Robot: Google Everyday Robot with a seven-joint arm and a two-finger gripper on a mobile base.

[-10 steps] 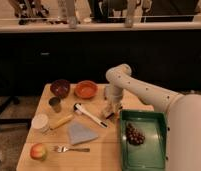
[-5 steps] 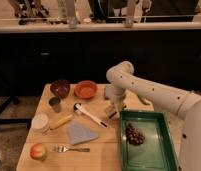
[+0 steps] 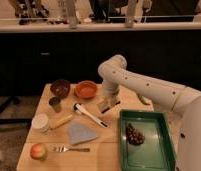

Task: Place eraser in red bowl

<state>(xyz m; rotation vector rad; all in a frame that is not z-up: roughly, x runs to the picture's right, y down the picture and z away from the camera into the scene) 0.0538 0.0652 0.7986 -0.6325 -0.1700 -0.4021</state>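
Red bowl (image 3: 86, 89) sits at counter (image 3: 106, 150) back. Hand (image 3: 108, 105) at its 4 o'clock, well above counter, fingers together, seemingly clamped on eraser (image 3: 104, 106). Green tray (image 3: 166, 150) at hand's 4 o'clock.

claw (image 3: 108, 106) near red bowl (image 3: 86, 89); eraser too small to tell; robot body (image 3: 194, 131) cut by edge.

Just left of the deep green tray (image 3: 166, 145), the pale gripper (image 3: 108, 105) hangs from a white arm (image 3: 144, 87) over the tan wooden table (image 3: 108, 146). Farther left of the tray are a glossy orange-red bowl (image 3: 86, 89), a maroon-brown bowl (image 3: 60, 87), a blue-grey pad (image 3: 81, 133) and a red-and-yellow apple (image 3: 38, 151). Inside the tray lies a dark brownish cluster (image 3: 135, 135), possibly purple.
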